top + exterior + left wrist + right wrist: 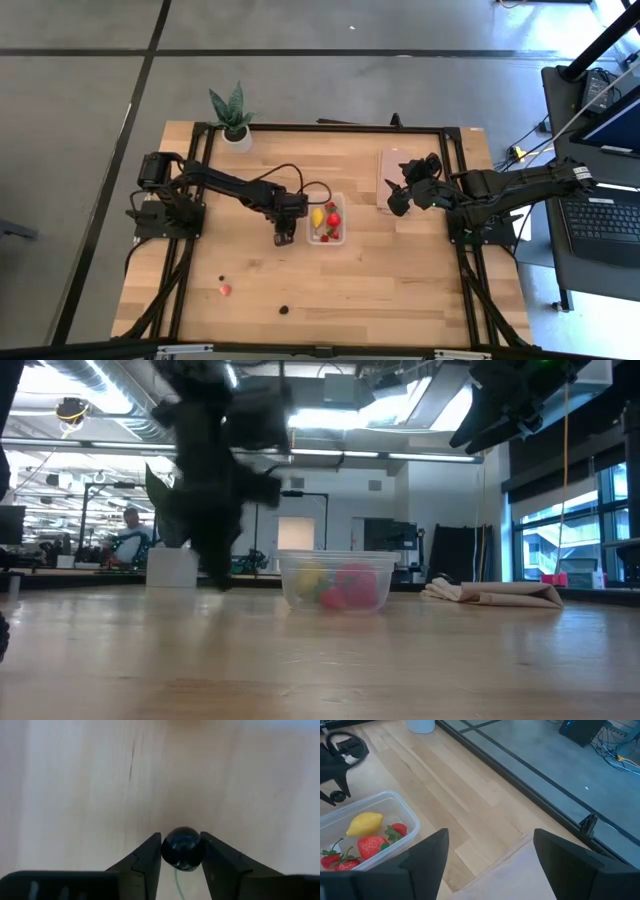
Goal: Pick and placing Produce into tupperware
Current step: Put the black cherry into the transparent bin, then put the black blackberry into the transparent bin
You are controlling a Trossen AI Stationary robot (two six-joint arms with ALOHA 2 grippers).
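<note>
The clear tupperware (327,221) sits mid-table and holds a yellow lemon (365,823) and red strawberries (370,845). My left gripper (283,238) points down just left of it, shut on a small dark berry (182,848). My right gripper (400,195) hovers open over the pinkish folded cloth, well above the table, touching nothing. Loose on the wood near the front edge lie a dark berry (220,278), a pinkish piece (225,290) and another dark berry (284,309). My left gripper pinches the small dark berry (182,848) between its two fingertips (150,855), one on each side of the round body. The fingers come from above, pointing down. A thin green stem (177,882) trails from the berry. Whether it is clear of the table I cannot tell.
A potted green plant (232,118) stands at the far left corner. The folded cloth (490,595) lies right of the tupperware (335,582). Bare wood stretches across the near half of the table apart from the loose pieces. A laptop cart stands beyond the right edge.
</note>
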